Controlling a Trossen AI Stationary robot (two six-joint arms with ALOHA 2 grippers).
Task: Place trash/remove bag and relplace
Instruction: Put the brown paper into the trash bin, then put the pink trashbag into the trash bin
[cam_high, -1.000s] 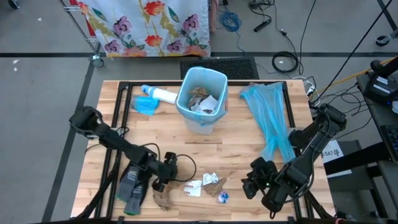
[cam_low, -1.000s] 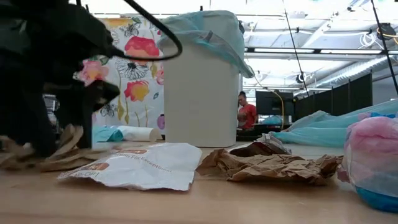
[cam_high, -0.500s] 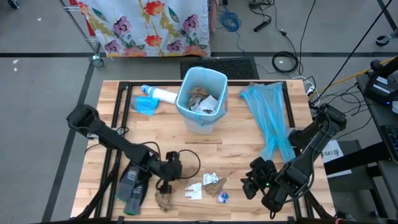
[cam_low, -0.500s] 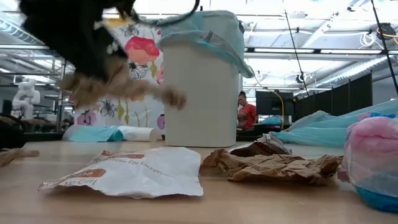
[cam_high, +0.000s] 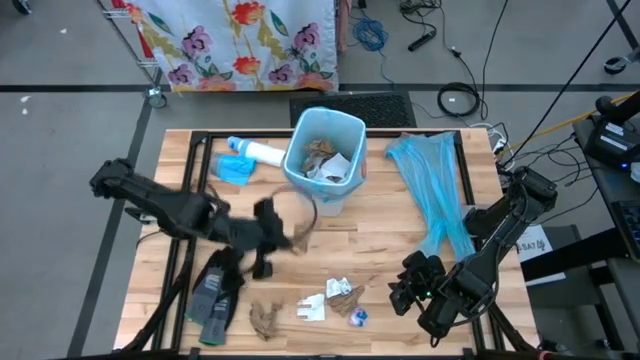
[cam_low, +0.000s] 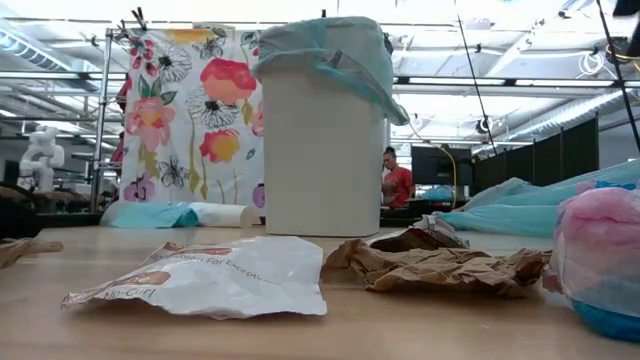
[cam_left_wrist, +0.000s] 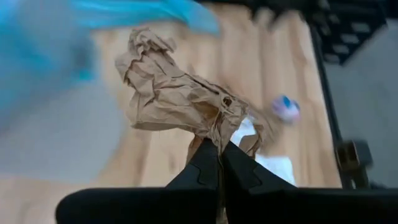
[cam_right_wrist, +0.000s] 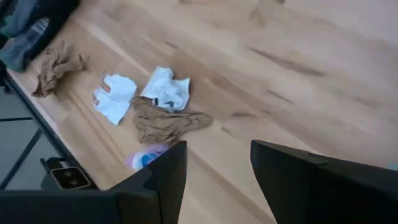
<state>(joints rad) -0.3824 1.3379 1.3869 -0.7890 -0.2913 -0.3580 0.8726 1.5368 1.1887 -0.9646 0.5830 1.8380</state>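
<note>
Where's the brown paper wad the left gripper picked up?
Pinched in the shut left gripper, the brown paper wad is off the table, just in front of the bin in the high view.

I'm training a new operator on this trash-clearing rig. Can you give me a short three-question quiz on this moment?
1. True or false: the left gripper has its fingers shut on a brown paper wad.
2. Multiple choice: where is the right gripper? A) over the bin B) near the table's front right, fingers open, holding nothing C) on the gloves
3. Fill in: the bin is lined with a ___ bag.

Key: 1 true; 2 B; 3 blue. The high view shows the left gripper between the loose trash and the bin, with the wad in its grip.
</note>
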